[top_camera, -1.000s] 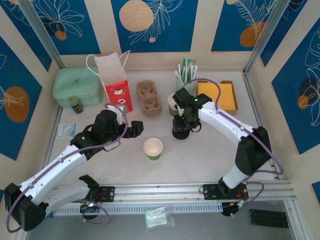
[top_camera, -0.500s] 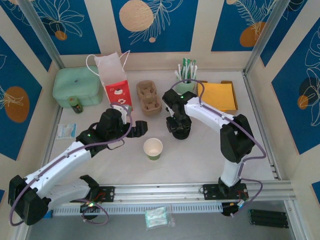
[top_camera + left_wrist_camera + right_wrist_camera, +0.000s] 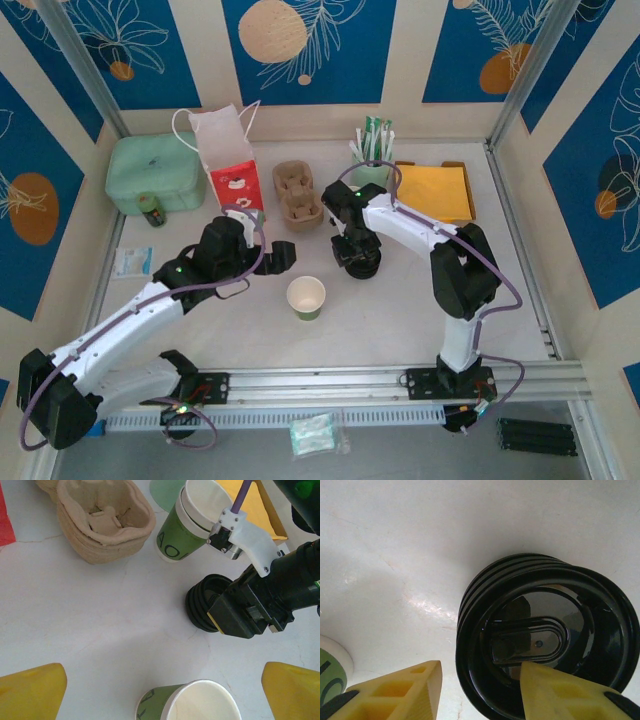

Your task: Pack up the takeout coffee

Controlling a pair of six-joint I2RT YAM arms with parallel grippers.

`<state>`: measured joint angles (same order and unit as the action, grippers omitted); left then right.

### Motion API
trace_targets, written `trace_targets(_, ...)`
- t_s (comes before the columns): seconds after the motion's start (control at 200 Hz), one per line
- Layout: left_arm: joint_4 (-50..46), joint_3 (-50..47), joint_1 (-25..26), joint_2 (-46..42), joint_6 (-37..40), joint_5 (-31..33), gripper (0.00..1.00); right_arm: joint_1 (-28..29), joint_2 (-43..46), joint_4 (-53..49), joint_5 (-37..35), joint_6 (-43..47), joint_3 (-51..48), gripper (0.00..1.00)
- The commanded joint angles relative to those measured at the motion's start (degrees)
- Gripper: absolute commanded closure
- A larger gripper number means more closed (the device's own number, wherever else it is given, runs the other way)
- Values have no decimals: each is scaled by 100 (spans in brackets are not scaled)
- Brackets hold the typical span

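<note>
The paper cup [image 3: 306, 297], green-sided, white-rimmed and open-topped, stands upright near the middle of the table [image 3: 400, 310], closer to the arm bases than anything else on it. The left gripper [image 3: 283, 258] hangs just off the cup's 11 o'clock, jaws spread as wide as they go and holding nothing. In the left wrist view the cup [image 3: 200, 702] sits at 6 o'clock between the two yellow fingertips, touching neither.

At the cup's 2 o'clock, well clear of it, stands the stack of black lids [image 3: 362, 265]. The right gripper [image 3: 355, 250] is directly over the stack, so the cup lies at that claw's 8 o'clock, outside its reach. In the right wrist view the right gripper [image 3: 481, 675] is partly spread across the stack's rim: one finger lies over the top lid's inside, and the other is outside with bare table between it and the stack, pinching nothing.

Farther back, at the cup's 12 o'clock, lies the pulp cup carrier [image 3: 297, 195], with the nested cups [image 3: 182, 527] to its right
</note>
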<state>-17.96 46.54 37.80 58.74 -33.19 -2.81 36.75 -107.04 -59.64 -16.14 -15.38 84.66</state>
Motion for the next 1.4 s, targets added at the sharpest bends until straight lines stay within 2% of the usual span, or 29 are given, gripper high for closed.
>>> trace_targets(0.0, 82, 180, 77, -29, -61, -64, 1, 15, -93, -88, 23, 61, 94, 55)
trace_targets(0.36, 60, 174, 70, -51, -39, -37, 1, -27, -186, -66, 71, 103, 109, 59)
trace_targets(0.845, 37, 192, 71, -73, 8, 0, 1, -34, -107, -154, 94, 124, 240, 82)
trace_targets(1.23, 70, 248, 65, -43, 22, -36, 1, -116, 371, -252, 67, 80, 318, 90)
trace_targets(1.395, 125, 311, 61, -101, -86, 31, 1, -116, 774, -276, 193, 9, 391, 90)
